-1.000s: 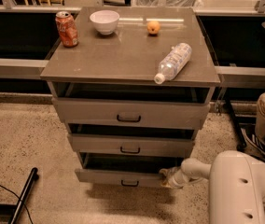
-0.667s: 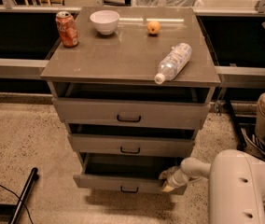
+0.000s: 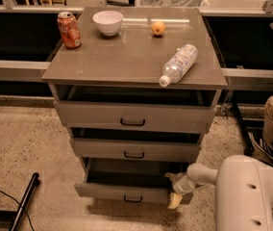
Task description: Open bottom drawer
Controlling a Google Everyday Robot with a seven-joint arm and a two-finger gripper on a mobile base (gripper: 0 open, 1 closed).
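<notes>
Grey-brown bottom drawer [image 3: 127, 192] stands open; jaws at its right end.

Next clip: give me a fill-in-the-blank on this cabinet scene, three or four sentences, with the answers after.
1. The gripper sits at the ___ end of the bottom drawer front, as pictured.
2. Of the three drawers, the ___ one is pulled out farthest.
3. The plastic bottle lies on its ___ on the cabinet top.
4. Between the red can and the small fruit stands a white ___.
Missing words: right; bottom; side; bowl.
</notes>
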